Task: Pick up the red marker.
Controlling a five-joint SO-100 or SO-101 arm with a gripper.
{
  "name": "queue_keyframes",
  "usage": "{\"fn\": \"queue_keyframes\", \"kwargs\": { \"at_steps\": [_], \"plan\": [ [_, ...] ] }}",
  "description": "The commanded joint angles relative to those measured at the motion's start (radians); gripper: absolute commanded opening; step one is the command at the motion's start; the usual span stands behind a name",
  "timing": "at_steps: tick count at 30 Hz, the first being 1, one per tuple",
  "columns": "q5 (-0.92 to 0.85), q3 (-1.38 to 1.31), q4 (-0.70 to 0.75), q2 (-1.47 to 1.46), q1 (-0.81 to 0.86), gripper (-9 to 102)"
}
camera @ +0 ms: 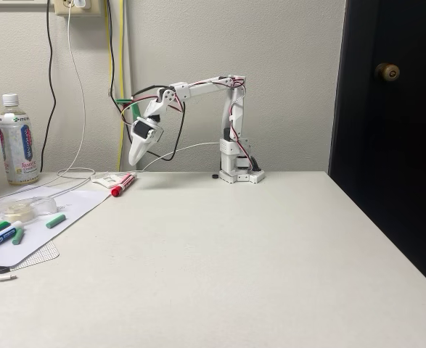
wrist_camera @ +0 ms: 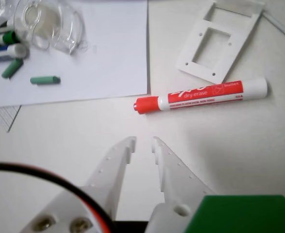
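Approach step: gripper point(wrist_camera: 143, 140) hovering short of the red marker point(wrist_camera: 200, 95), jaws slightly parted and empty; next, likely widening, advancing, descending astride the barrel.

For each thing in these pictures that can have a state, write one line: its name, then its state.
red marker: capped, lying flat on the table, not held.
gripper: open a little, empty, above the table short of the marker.
green markers: capped, lying on the paper.
bottle: upright, cap on.
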Motion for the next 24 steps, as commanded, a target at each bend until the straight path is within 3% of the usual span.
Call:
{"fn": "queue_keyframes", "kwargs": {
  "at_steps": [1, 7, 10, 17, 24],
  "plan": [
    [0.038, -0.04, -0.041, -0.02, -0.002, 17],
    [0.075, -0.043, -0.074, -0.048, -0.002, 14],
    [0.097, -0.043, -0.049, -0.031, -0.009, 0],
    [0.137, -0.054, -0.052, -0.021, 0.006, 0],
    [0.345, -0.158, 0.095, -0.086, -0.021, 0]
  ]
}}
